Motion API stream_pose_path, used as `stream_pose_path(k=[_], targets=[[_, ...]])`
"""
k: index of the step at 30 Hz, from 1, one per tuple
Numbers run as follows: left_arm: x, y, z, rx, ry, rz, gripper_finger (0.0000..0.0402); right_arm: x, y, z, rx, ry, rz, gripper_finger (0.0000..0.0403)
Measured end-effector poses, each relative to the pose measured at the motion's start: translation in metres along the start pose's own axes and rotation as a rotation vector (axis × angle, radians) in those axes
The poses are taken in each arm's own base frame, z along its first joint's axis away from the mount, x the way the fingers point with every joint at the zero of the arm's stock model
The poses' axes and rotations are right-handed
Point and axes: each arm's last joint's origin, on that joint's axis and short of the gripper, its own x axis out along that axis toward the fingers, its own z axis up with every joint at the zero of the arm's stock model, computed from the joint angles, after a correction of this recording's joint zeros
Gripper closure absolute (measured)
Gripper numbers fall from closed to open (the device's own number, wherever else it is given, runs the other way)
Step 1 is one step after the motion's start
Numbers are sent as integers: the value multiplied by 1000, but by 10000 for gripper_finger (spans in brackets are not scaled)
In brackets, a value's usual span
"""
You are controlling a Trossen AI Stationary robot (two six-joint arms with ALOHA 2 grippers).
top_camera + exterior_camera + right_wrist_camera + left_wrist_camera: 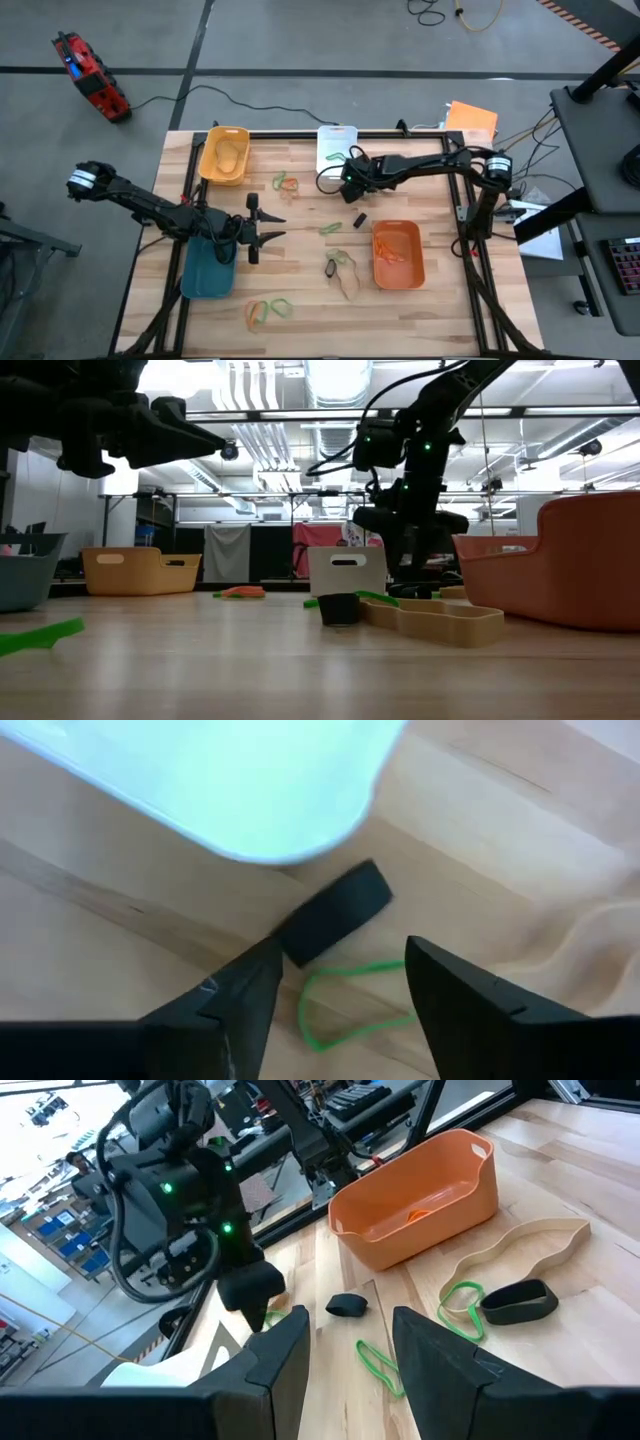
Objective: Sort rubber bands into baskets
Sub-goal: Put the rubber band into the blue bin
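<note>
Most of the sorting remains. The orange basket (398, 262) (some bands inside) sits near the open, empty right gripper (340, 985); just beneath its fingers lie a black band (333, 923) and a green band (340, 1010).

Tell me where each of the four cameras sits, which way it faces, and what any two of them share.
High view: overhead, straight down on the table; both arms show.
Low view: at tabletop height, level across toward the room; arms come in from above.
Left wrist view: past the open left gripper toward the orange basket and the right arm.
Right wrist view: down past the open right gripper at a black band, a green band and the white basket.
Shared: high, low and left wrist all show the orange basket.
</note>
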Motion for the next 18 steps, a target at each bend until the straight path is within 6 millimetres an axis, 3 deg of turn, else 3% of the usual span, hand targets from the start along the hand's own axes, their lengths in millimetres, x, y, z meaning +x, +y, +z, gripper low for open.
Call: stream_pose_path(k=[6,18], targets=[[0,0,0,-7,0,0,272,4,6,-8,22,-1,18,190],[0,0,0,-6,-1,1,272,29,14,-15,30,-8,-8,192]])
